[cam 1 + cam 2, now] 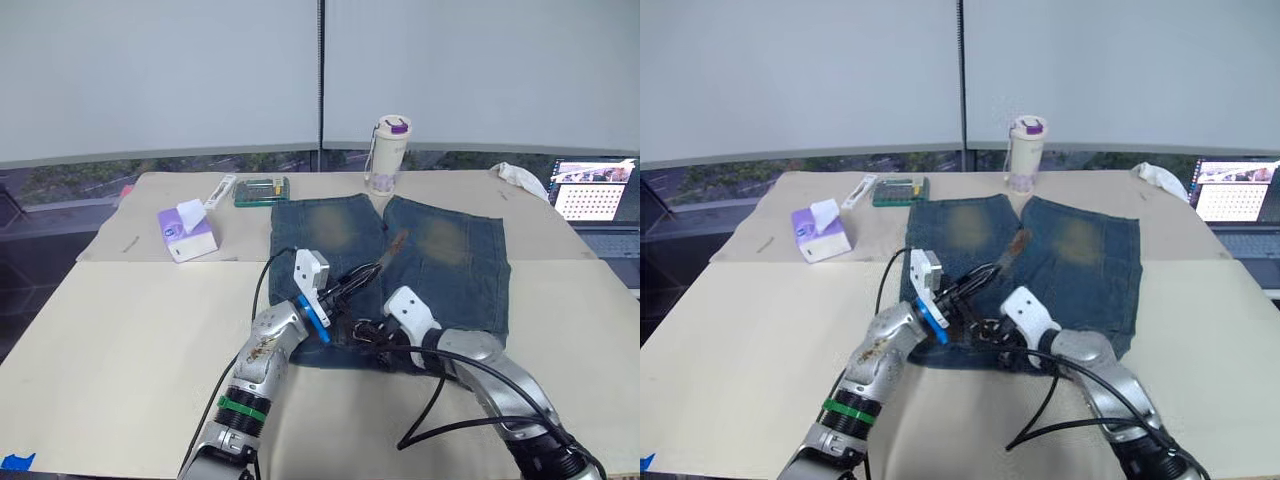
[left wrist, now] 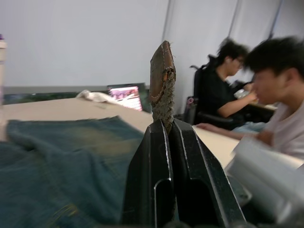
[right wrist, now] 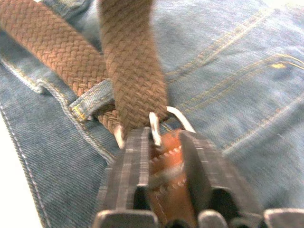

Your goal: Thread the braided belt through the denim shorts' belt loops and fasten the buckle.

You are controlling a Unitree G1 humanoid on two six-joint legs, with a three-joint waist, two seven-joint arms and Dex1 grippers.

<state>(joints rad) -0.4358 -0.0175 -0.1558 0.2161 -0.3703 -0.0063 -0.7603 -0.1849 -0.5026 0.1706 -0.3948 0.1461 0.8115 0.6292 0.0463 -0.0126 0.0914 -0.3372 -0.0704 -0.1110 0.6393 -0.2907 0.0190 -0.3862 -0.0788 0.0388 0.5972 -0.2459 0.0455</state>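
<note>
Denim shorts: spread flat on the table, waistband toward the robot, legs pointing away.
Braided belt: lies along the waistband; in the right wrist view one stretch passes under a belt loop and a second stretch runs over it into the buckle.
Belt tip: leather-capped free end, lifted clear of the cloth above the middle of the shorts.
Buckle: metal frame and prong at the waistband, belt drawn through the frame.
Left claw: fingers pressed together on the belt just below its tip, holding it upright.
Right claw: fingers opening around the buckle's leather end, low against the denim.
Done, by judgement: threading looks largely finished, with at least one loop filled; the other loops are hidden by the arms.
Left, by judgement: seat the prong in the weave, pull snug, tuck the free end.
Other items: tissue box, bottle, laptop.
</note>
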